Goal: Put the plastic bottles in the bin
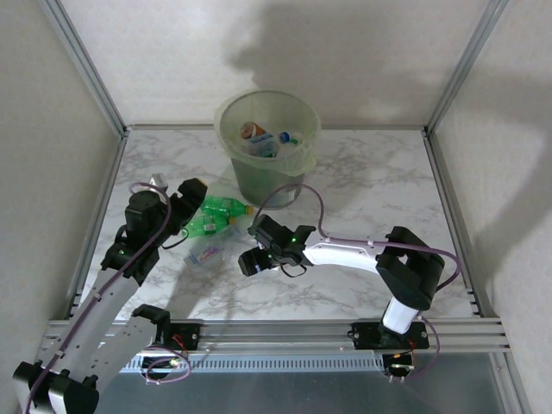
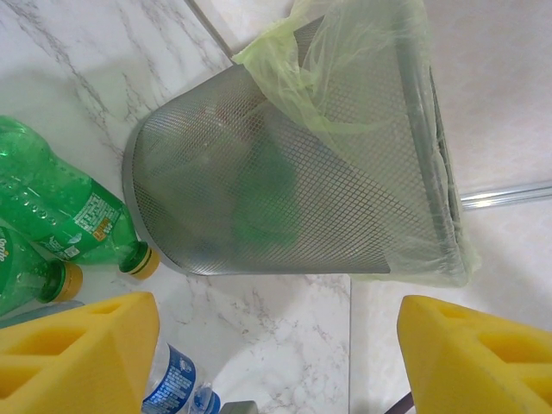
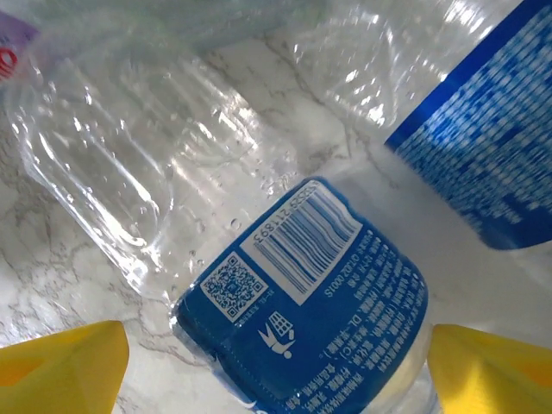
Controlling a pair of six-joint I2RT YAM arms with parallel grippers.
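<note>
1. My right gripper [image 3: 276,375] is spread wide and empty. The yellow pads [image 3: 60,366] sit either side of a clear bottle [image 3: 302,293] lying flat on the worktop [image 1: 362,181], and as far as I can tell they aren't pinching it yet.
2. That bottle is left of the worktop's middle, closer to the near edge than the far one. A second blue-labelled bottle [image 3: 474,138] lies just beside it.
3. My left gripper [image 2: 276,362] is open too, holding nothing. It hovers near two green bottles [image 2: 60,216] whose yellow caps point at the bin's foot.
4. The bin [image 1: 267,142] — mesh with a pale-green liner — stands at the middle of the far edge, with a few bottles already inside.
5. Handling guess: it's empty and thin-walled, so very light and squashy. It'll dent, and it could squirt out of the pads if I squeeze the smooth round body hard.
6. I'd grab across the blue label band — the wall looks stiffer there and the film should give some grip. I'd also close gently.
</note>
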